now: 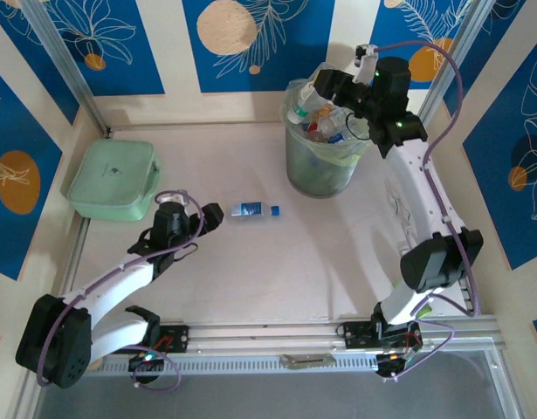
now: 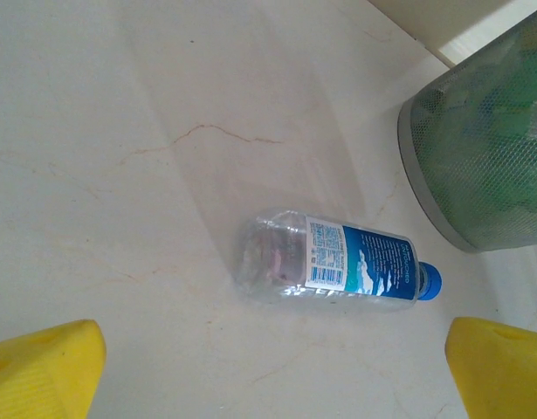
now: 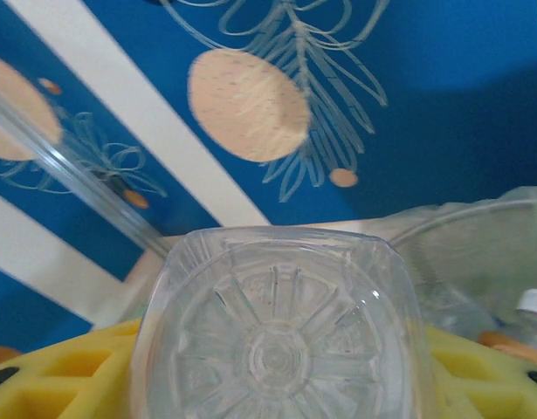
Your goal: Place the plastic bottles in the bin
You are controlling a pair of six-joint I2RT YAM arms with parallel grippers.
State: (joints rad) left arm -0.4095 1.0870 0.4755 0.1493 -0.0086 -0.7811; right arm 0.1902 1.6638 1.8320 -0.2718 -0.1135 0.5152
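A clear plastic bottle point(image 1: 255, 209) with a blue label and cap lies on its side on the table; in the left wrist view this bottle point(image 2: 338, 262) points its cap toward the bin point(image 2: 482, 157). My left gripper point(image 1: 204, 230) point(image 2: 268, 375) stands open just short of it, yellow fingertips point(image 2: 41, 367) wide apart. The grey bin point(image 1: 325, 161) with its pale green bag holds several bottles. Over its rim my right gripper point(image 1: 331, 87) point(image 3: 277, 384) is shut on a clear bottle point(image 3: 277, 332), whose ribbed base faces the camera between the yellow pads point(image 3: 67, 384).
A flat mint-green case point(image 1: 113, 179) rests at the back left by the wall. Blue patterned walls enclose the table on three sides. The bin's bag rim point(image 3: 478, 218) and a white-capped bottle point(image 3: 532, 305) show at the right of the right wrist view.
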